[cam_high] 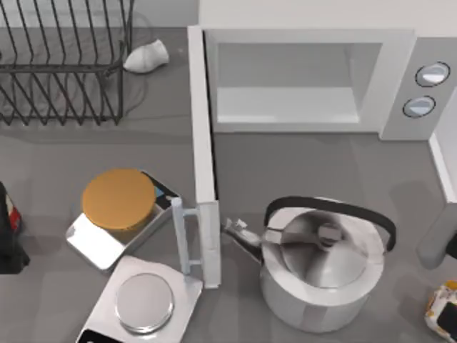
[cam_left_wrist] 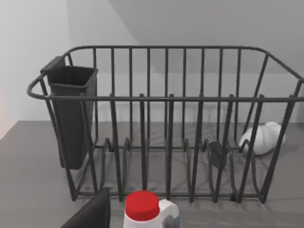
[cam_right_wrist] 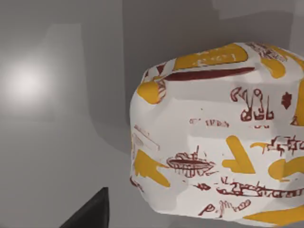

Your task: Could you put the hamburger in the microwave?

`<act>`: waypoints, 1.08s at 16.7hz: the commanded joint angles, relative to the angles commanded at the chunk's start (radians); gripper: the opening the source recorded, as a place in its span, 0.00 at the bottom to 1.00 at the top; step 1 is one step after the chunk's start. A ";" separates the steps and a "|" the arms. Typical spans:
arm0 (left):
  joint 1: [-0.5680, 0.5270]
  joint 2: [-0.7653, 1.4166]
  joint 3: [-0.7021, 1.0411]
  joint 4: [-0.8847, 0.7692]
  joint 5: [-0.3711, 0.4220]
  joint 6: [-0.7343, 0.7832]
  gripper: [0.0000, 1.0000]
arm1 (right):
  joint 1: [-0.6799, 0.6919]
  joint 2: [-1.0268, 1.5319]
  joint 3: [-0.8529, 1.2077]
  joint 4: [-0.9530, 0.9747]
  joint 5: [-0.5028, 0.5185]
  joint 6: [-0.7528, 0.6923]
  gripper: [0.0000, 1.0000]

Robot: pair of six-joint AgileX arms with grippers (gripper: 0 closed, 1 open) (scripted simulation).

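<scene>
Overhead camera looking down on table (cam_high: 307, 171), left wrist facing dish rack (cam_left_wrist: 166, 123), right wrist seemingly very near hamburger (cam_right_wrist: 218, 137)

The hamburger (cam_right_wrist: 218, 137), white with yellow and dark red print, sits on the grey desk (cam_right_wrist: 57, 142), one dark finger tip (cam_right_wrist: 90, 213) nearby.

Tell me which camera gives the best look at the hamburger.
The right wrist view: the hamburger sits close up, its white wrapping with yellow and red markings plain to see. The top view catches just a sliver of it at the table's lower right edge.
</scene>
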 joint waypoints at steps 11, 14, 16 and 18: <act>0.000 0.000 0.000 0.000 0.000 0.000 1.00 | 0.062 0.199 -0.099 0.301 -0.002 0.065 1.00; 0.000 0.000 0.000 0.000 0.000 0.000 1.00 | 0.062 0.199 -0.099 0.301 -0.002 0.065 1.00; 0.000 0.000 0.000 0.000 0.000 0.000 1.00 | 0.062 0.199 -0.099 0.301 -0.002 0.065 0.85; 0.000 0.000 0.000 0.000 0.000 0.000 1.00 | 0.062 0.199 -0.099 0.301 -0.002 0.065 0.70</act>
